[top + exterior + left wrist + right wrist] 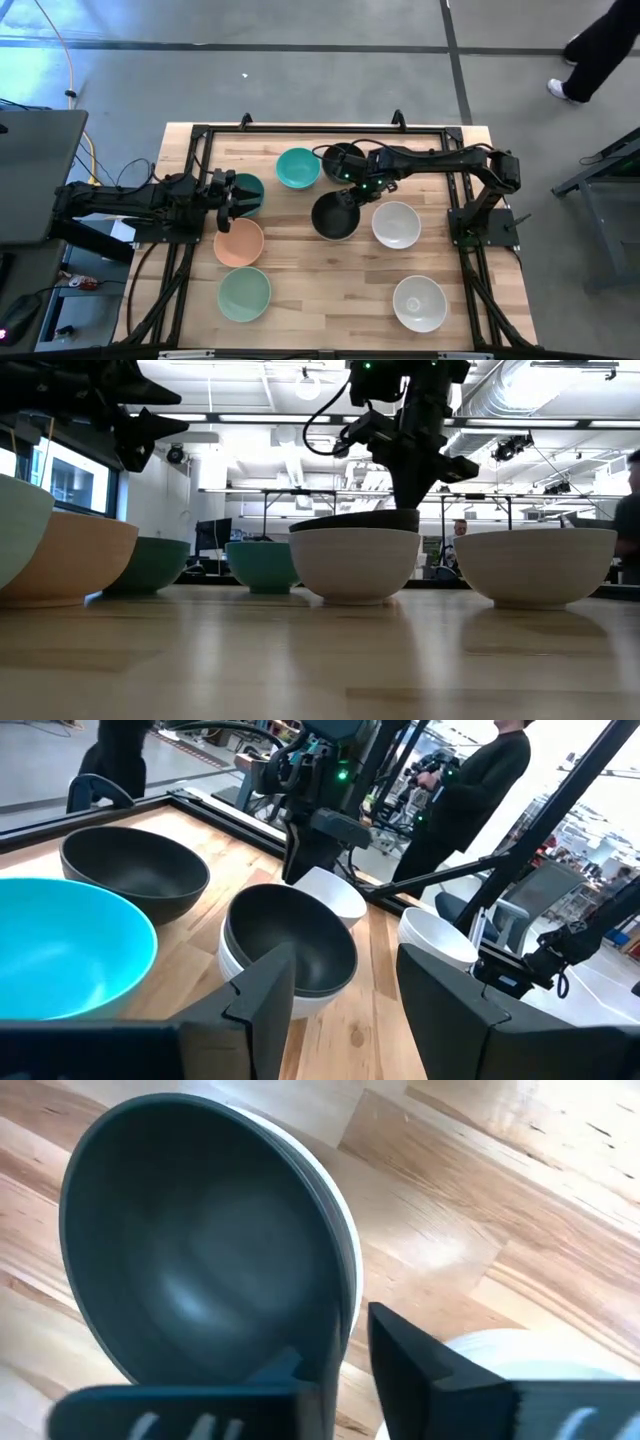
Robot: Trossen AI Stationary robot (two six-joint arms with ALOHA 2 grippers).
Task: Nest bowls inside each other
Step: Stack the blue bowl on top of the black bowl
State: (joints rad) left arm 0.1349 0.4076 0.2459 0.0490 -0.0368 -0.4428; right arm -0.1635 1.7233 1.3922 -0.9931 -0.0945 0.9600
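The right arm reaches in from the table's right edge, elbow folded, and stretches across toward the middle, where the right gripper (350,192) hangs over the rim of a black bowl (334,216). That bowl sits nested in a white bowl (338,1240), mouth up and level; one finger (420,1370) stands outside the rim and the other inside, with the rim between them, though whether they press it cannot be told. Just behind the claw sits a second black bowl (343,160), with a teal bowl (297,168) beside that one. To the claw's outer side an empty white bowl (396,224) stands close, nearly touching the nested pair; another white bowl (419,302) lies well apart near the front corner, with bare wood between. The left arm lies along the table's left side, its left gripper (226,197) spread open above the dark green bowl (247,192), with the peach bowl (239,242) just in front and the mint green bowl (244,294) beyond that.
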